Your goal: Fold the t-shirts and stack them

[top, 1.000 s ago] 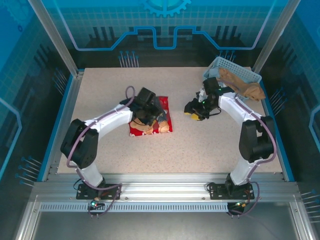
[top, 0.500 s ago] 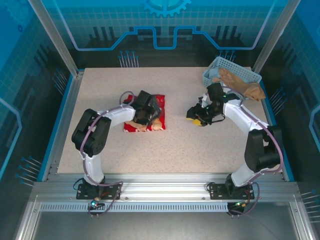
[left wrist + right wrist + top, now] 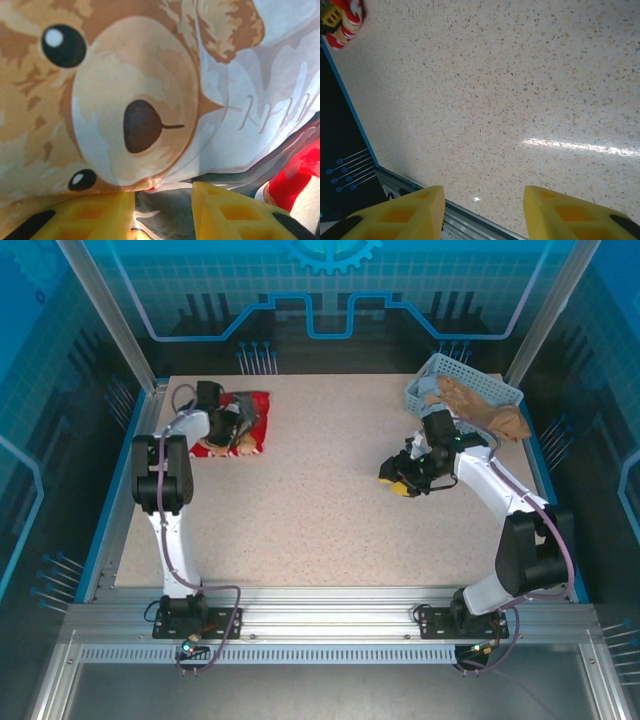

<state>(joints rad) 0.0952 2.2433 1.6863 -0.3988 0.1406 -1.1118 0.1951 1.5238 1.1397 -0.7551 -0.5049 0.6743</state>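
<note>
Top external: high behind the near edge, looking down and forward over the whole table [image 3: 330, 530].
Left wrist: very near, facing straight onto the shirt [image 3: 150, 100] print.
Right wrist: low over the table, angled towards its left edge.
Shared: shirt in all three; tabletop in top external and right wrist.

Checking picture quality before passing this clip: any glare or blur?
Right wrist: a bright glare streak on the table. Left wrist: so close to the t-shirt that its bear print looks soft. Top external: evenly lit, sharp.
</note>
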